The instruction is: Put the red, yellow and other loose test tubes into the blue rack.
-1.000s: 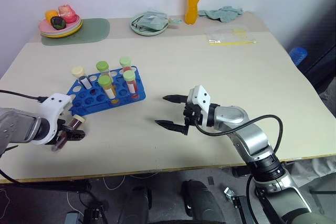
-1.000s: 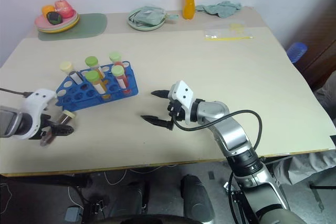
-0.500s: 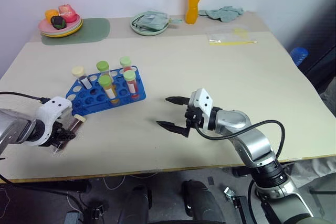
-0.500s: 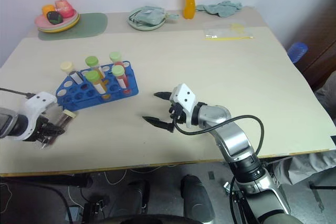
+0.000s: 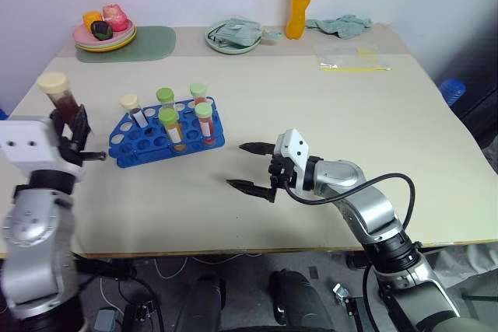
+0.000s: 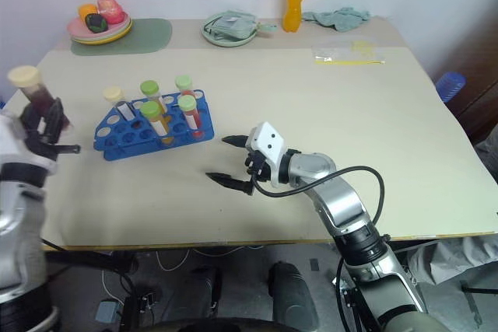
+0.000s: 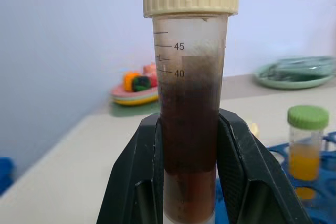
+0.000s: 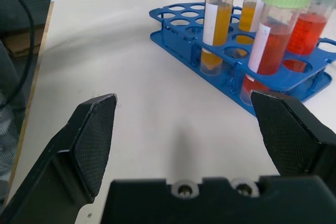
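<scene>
Brown-filled test tube (image 7: 190, 129) with cream cap, a second ago low by the surface (image 5: 327, 114) edge, now raised upright, clamped in left pincer (image 5: 75, 134) beside blue rack (image 5: 167, 134). Right pincer (image 5: 253, 167) idles, jaws spread, empty. Insertion into a free hole comes next.

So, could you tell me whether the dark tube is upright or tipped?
Upright: the dark tube stands vertical, cream cap on top, clamped between the left gripper's jaws.
</scene>
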`<action>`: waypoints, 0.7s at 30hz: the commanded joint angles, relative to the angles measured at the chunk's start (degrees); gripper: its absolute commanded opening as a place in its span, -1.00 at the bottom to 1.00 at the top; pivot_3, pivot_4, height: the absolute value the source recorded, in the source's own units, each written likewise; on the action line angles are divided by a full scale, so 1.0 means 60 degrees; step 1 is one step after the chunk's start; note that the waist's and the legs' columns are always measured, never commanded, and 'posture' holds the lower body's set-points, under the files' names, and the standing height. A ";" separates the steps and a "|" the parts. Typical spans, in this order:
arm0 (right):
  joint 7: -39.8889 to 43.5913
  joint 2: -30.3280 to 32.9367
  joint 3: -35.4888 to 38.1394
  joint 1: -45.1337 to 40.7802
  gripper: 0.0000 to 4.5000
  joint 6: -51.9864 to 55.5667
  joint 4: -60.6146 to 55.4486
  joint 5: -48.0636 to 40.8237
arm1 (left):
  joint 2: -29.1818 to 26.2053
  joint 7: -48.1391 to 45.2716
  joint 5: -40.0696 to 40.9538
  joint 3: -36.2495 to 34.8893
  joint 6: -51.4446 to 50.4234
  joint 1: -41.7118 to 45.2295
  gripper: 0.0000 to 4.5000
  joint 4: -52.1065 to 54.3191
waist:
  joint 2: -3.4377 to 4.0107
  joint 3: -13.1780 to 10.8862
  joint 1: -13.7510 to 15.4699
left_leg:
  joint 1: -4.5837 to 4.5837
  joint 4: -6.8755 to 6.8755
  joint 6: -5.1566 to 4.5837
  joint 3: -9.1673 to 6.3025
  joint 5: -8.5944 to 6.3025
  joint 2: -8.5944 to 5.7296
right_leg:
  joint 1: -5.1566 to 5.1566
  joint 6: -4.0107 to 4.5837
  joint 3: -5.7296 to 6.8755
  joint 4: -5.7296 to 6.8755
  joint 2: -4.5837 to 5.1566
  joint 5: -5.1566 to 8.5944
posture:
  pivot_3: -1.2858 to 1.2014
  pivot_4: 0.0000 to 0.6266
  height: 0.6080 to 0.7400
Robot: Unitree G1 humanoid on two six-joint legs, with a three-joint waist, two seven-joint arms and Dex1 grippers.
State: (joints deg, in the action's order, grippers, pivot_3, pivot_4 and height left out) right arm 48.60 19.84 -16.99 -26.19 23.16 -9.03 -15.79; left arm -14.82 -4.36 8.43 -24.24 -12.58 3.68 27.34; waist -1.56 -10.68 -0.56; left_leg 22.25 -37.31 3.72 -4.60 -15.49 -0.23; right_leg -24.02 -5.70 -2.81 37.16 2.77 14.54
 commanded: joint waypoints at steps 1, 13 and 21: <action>0.0096 -0.0194 -0.0064 -0.0282 1.00 -0.0268 -0.0048 0.0016 | 0.0755 0.1038 -0.1084 0.0833 0.1619 0.0324 -0.64 -0.1010 | -0.0008 0.0003 -0.0015 | 0.0002 -0.0001 0.0000 -0.0002 0.0000 0.0002 | -0.0001 0.0000 0.0001 0.0001 -0.0004 0.0000 | 0.03 -0.52 1.00; -0.0147 -0.0232 0.0013 -0.0073 1.00 -0.0183 -0.0283 0.0067 | 0.1021 0.0757 -0.0862 0.1492 0.2567 0.0868 -0.64 -0.3489 | -0.0005 0.0003 -0.0046 | 0.0008 0.0004 -0.0001 -0.0004 0.0000 0.0007 | -0.0017 0.0000 0.0002 0.0008 -0.0016 0.0000 | 0.03 -0.52 1.00; -0.0237 -0.0188 0.0045 -0.0040 1.00 -0.0166 -0.0340 0.0072 | 0.1051 0.0429 -0.0534 0.1735 0.2539 0.1050 -0.64 -0.3931 | -0.0003 0.0004 -0.0042 | 0.0007 0.0004 -0.0001 -0.0006 0.0000 0.0007 | -0.0015 0.0000 0.0003 0.0009 -0.0017 0.0000 | 0.03 -0.52 1.00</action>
State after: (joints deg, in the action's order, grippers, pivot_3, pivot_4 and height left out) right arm 47.31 19.07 -17.57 -26.26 22.70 -8.75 -14.84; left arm -8.46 -0.95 4.29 -14.44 1.90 9.11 2.73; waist -1.58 -10.65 -0.81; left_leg 22.29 -37.29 3.71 -4.63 -15.49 -0.19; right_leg -24.11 -5.70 -2.79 37.21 2.67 14.54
